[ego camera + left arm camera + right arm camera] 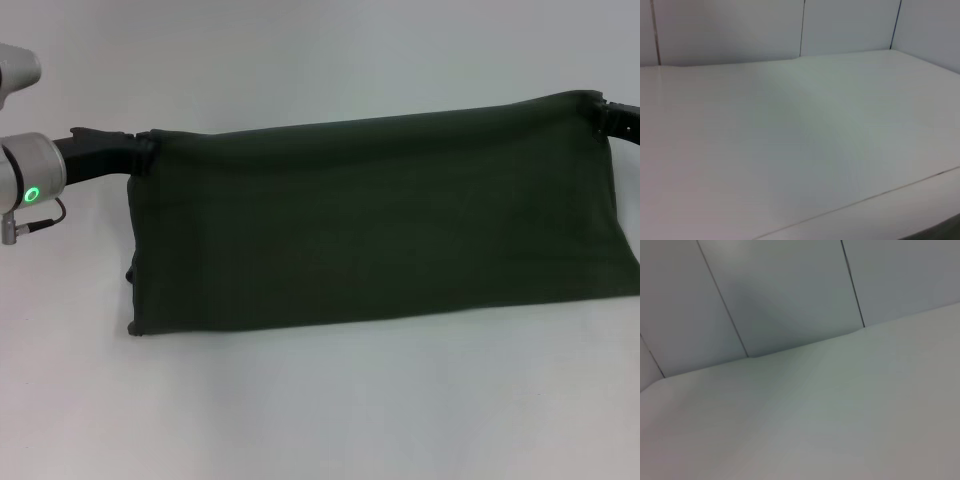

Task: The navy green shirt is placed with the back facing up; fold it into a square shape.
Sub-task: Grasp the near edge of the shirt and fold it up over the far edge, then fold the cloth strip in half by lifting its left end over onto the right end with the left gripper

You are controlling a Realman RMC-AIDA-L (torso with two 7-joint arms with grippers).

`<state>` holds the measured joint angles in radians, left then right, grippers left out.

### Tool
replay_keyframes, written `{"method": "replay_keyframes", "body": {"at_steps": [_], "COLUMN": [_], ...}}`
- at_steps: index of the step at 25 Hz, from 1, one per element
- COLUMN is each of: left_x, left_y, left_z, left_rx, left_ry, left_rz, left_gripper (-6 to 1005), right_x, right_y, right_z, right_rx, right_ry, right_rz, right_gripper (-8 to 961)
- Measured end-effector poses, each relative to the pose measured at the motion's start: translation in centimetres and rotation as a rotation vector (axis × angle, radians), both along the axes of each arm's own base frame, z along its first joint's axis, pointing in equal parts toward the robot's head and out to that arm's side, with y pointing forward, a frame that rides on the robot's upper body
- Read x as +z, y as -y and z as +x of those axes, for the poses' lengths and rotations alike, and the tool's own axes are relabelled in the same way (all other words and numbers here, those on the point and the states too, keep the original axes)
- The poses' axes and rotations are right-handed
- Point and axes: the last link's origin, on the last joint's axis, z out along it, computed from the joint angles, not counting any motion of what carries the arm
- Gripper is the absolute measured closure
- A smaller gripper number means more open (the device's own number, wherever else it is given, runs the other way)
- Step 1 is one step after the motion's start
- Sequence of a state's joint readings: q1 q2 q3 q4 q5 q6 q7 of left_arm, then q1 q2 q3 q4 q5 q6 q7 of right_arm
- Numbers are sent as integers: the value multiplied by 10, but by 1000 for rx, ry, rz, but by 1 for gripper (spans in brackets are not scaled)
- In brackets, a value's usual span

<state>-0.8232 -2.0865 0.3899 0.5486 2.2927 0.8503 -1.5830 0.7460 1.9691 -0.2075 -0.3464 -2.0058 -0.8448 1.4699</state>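
The navy green shirt shows in the head view as a wide, plain dark olive rectangle stretched between my two grippers. No letters show on it. My left gripper is shut on its upper left corner. My right gripper is shut on its upper right corner, which sits a little higher. The top edge runs taut between them and the cloth slopes down toward me to its lower edge near the white table. Neither wrist view shows any fingers, and only the left one shows a sliver of the shirt.
The left wrist view shows the bare white table top, white wall panels behind it and a sliver of the shirt at the lower right. The right wrist view shows the same table and wall. My left arm's grey link with a green light is at the left edge.
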Motion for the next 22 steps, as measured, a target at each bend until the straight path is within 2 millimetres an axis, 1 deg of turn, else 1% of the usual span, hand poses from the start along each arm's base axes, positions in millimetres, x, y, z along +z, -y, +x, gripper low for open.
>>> {"method": "replay_keyframes", "body": {"at_steps": [7, 11, 15, 20, 22], "left_x": [0, -3, -1, 1, 3], "left_y": [-4, -5, -7, -6, -3], "left_z": [0, -3, -10, -14, -16], "left_rx": [25, 58, 114, 141, 153], "left_ry": [4, 0, 6, 23, 65], "left_rz": [43, 81, 156, 185, 191], "left_gripper": [915, 909, 839, 752, 696], "right_x": [-5, -9, -10, -8, -5], "right_y": [-2, -6, -11, -13, -12], "right_z": [0, -2, 0, -3, -4], "right_rx": [-18, -26, -66, -65, -48], "right_ry": [24, 72, 99, 96, 76], "right_rz": [-6, -17, 1, 5, -1], "right_gripper": [754, 747, 741, 501, 431]}}
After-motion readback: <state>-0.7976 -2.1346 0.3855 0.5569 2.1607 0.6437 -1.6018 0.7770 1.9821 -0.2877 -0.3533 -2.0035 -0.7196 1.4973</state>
